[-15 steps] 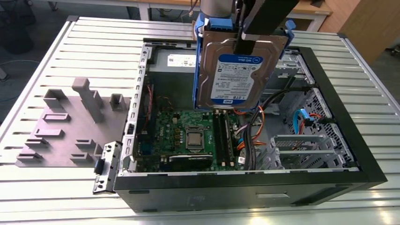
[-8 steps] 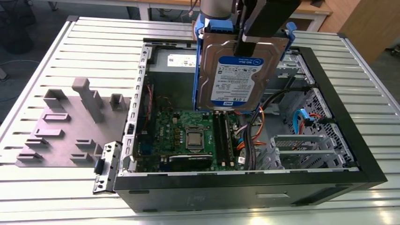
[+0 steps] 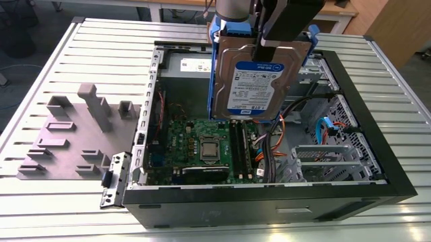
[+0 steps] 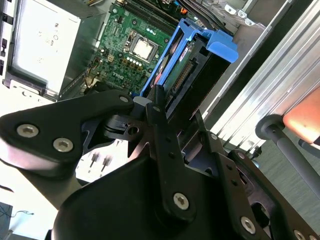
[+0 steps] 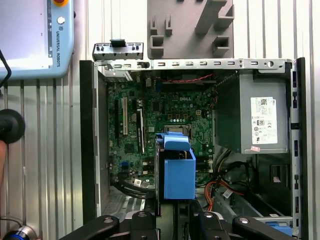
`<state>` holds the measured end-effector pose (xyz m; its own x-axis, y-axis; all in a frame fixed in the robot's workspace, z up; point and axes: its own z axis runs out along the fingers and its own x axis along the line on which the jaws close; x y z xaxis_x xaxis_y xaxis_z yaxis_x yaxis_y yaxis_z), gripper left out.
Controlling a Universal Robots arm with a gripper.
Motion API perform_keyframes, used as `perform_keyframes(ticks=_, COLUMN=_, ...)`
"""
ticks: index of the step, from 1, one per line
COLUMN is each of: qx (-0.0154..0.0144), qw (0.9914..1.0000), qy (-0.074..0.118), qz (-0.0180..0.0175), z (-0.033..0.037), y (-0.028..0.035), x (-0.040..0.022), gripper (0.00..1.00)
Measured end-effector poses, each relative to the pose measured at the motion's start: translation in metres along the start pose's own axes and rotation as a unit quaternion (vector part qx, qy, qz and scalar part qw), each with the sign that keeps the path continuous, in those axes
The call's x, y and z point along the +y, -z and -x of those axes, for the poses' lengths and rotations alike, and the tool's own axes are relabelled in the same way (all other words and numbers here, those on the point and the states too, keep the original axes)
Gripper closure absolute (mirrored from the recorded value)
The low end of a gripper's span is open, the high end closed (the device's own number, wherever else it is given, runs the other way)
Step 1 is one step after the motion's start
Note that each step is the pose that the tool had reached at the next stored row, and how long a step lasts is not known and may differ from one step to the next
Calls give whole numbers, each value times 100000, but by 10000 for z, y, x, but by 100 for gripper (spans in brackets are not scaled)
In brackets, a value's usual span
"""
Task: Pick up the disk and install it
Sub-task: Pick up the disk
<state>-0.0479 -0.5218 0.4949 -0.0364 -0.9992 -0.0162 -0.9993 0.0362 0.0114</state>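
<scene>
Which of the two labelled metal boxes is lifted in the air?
The disk, blue-railed, held by the gripper; the power-supply box sits inside the case.

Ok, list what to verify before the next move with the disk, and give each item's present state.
1. Grip: gripper shut on the disk at its upper end - ok.
2. Blue rails seated along the disk's edges - ok.
3. Disk hangs on end above the motherboard, off the computer case - ok.
4. Case open, inside exposed - ok.
5. Cables beside the motherboard clear of the disk - cannot tell.
</scene>
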Motion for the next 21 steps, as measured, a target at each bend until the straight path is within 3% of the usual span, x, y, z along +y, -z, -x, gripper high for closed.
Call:
perform_keyframes(ticks=10, qx=16, qw=100000, qy=2, qz=3, z=-3, y=-19, x=0, gripper=65)
perform_keyframes(ticks=21, qx=11, qw=100000, qy=2, qz=2, z=-134, y=-17, x=-5, gripper=65)
